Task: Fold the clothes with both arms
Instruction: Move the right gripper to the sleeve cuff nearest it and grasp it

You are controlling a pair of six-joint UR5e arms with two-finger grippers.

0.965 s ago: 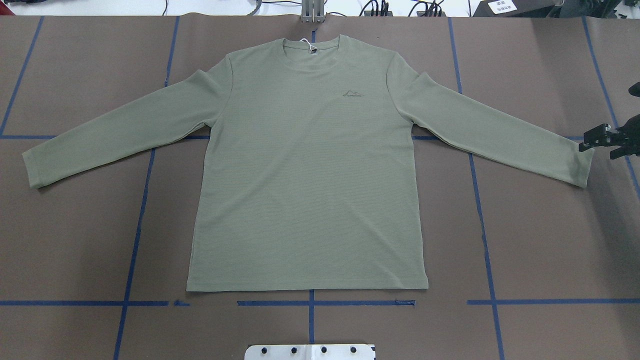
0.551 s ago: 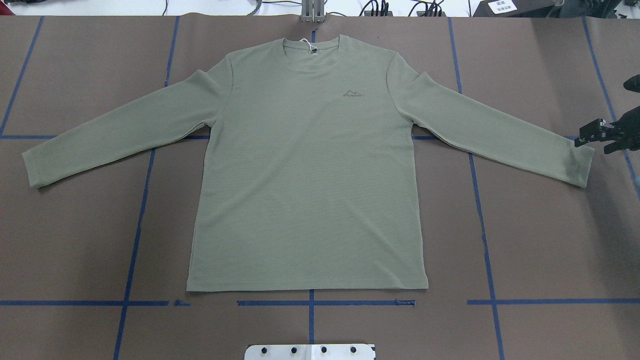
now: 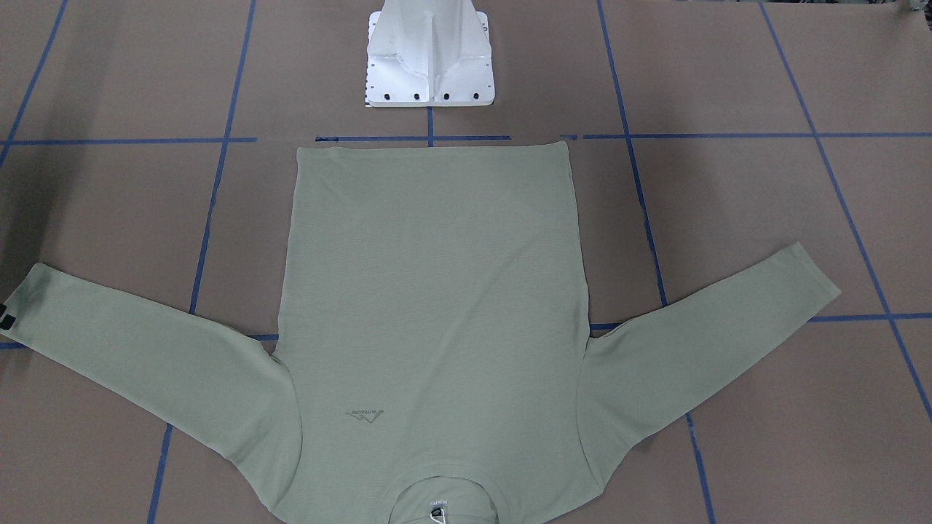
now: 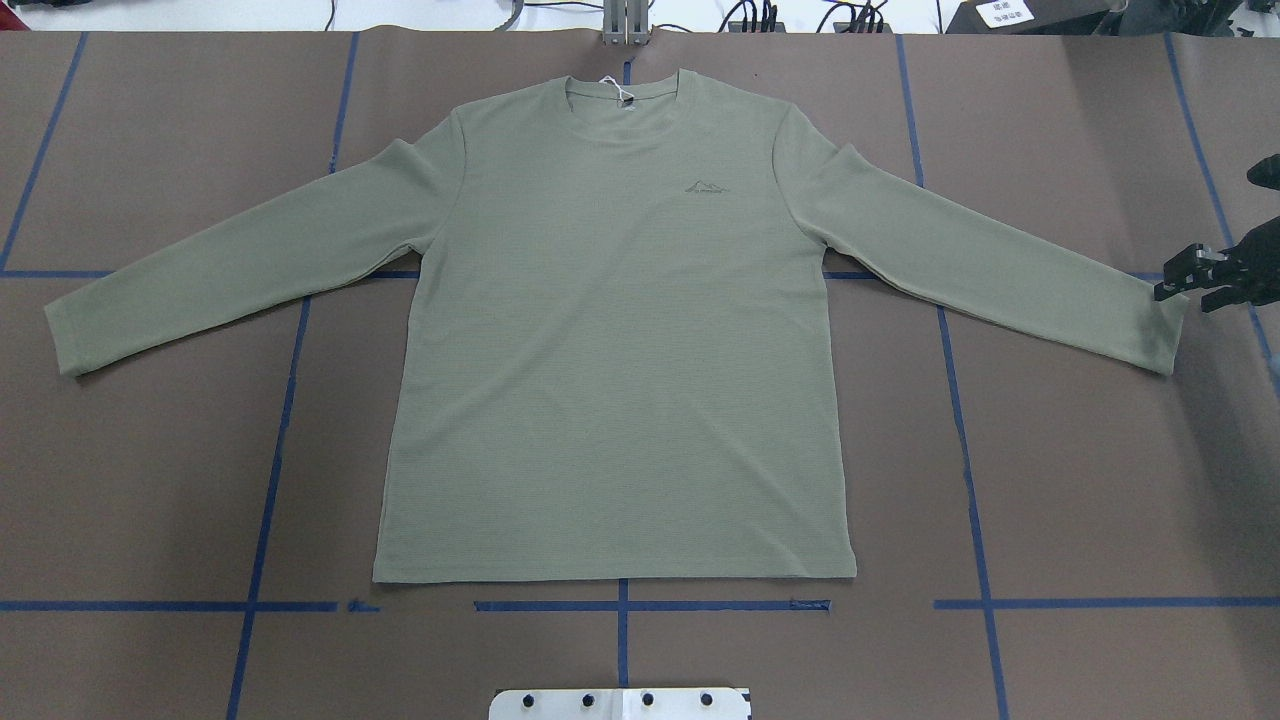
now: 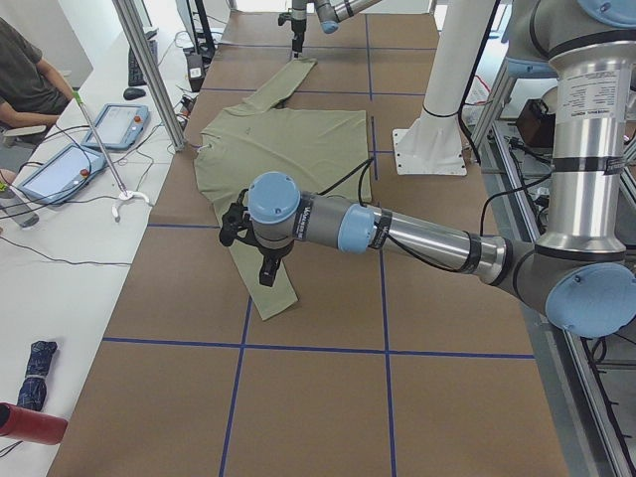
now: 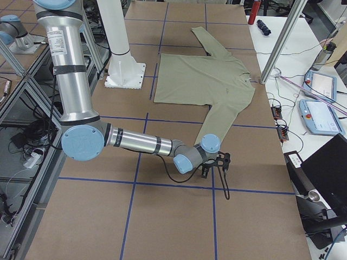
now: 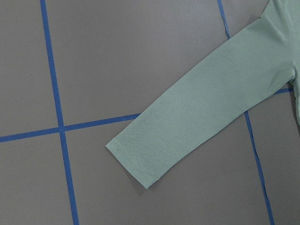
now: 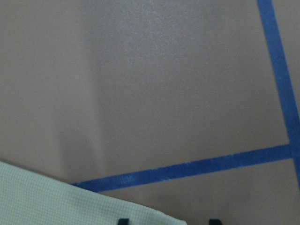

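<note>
Nearest the robot, the white pedestal base (image 4: 620,703) stands at the counter's (image 4: 150,480) near edge. Just beyond a blue tape line (image 4: 650,605) lies the hem of the shirt (image 4: 620,350). The shirt lies flat and front up in the middle of the counter, both sleeves spread wide. No fold shows anywhere, so I judge the task to be at its very start, with every fold left to do.

Further out, level with the sleeves, the right pincer (image 4: 1187,288) sits low at the end of the right cuff (image 4: 1160,335). Its wrist view shows two dark fingertips (image 8: 123,221) set apart, one over the cuff's corner and one over bare counter (so it is spread and clamped on nothing). It looks poised for a first grasp there. The left pincer (image 5: 266,266) hangs above the left cuff (image 7: 136,157), but only the side view shows it, with its fingers wide apart. Its own wrist camera looks down on that cuff and shows no fingers.

Farther still come the small chest logo (image 4: 706,187) and then the collar with its white hang tag (image 4: 622,95), close to the counter's far edge.

The overhead frame cuts off most of the right arm. Whether the right fingertips touch the cloth is too blurred to say. The front-facing view crops the collar.
</note>
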